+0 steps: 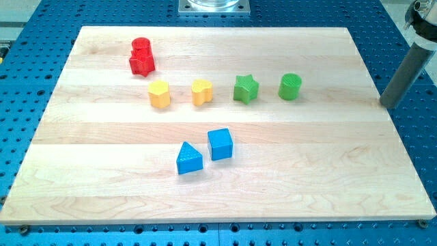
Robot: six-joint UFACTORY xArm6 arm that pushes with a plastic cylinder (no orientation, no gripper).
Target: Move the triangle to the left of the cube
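The blue triangle [188, 159] lies on the wooden board [102, 178] below the middle, just left of and slightly lower than the blue cube [220, 144]; a narrow gap separates them. My rod comes in at the view's right edge, and my tip [386, 104] rests at the board's right edge, far to the right of both blue blocks and touching no block.
A row above the blue blocks holds a yellow block [159, 94], a yellow heart-like block [201, 91], a green star [246, 89] and a green cylinder [290, 87]. A red cylinder [141, 46] and a red star [142, 63] sit together at the upper left.
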